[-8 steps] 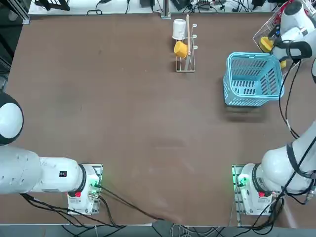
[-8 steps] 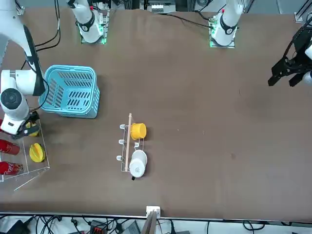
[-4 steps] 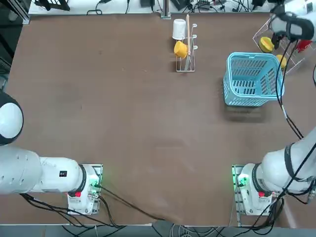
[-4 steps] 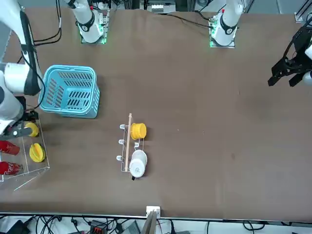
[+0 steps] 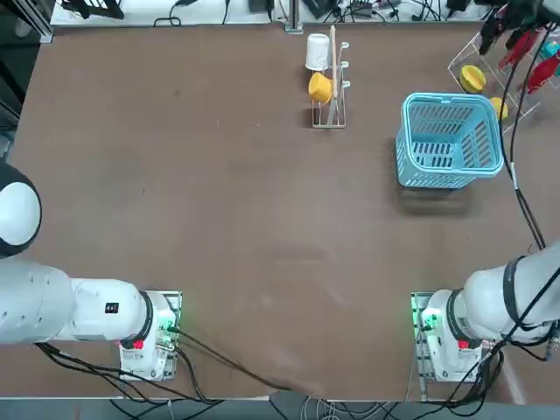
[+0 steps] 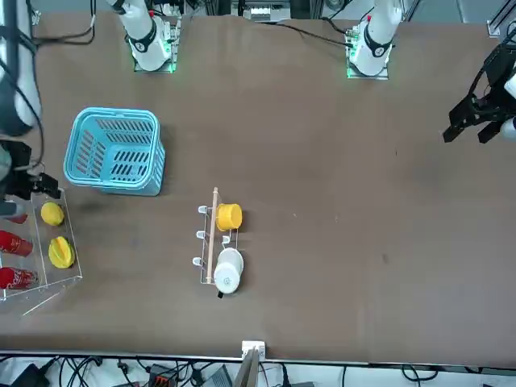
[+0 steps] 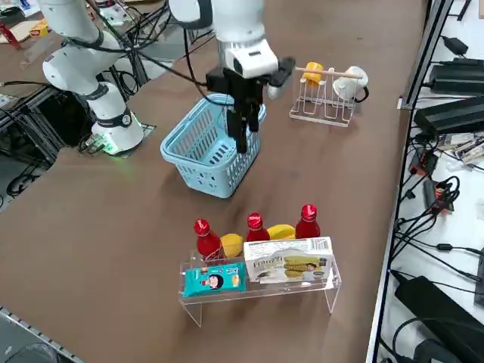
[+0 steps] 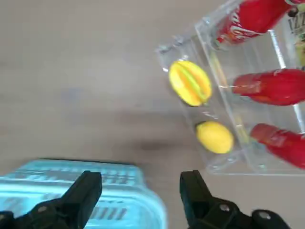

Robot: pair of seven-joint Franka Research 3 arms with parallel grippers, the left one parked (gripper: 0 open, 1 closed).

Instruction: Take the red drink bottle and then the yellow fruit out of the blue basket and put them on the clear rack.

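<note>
Basket (image 5: pixel 449 178) bare, red bottles and yellow fruit (image 8: pixel 215 137) on the rack (image 8: pixel 277 174) toward one o'clock overhead: you look finished. Your right jaws (image 8: pixel 141 183) stand wide, empty.

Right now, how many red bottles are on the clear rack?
3 red bottles, all standing in a row on the clear rack: one behind the teal packet, two behind the white box. I see no sign of others hidden.

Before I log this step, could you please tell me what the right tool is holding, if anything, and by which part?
Nothing: the right tool is open above the table, with no item between its fingers.
</note>
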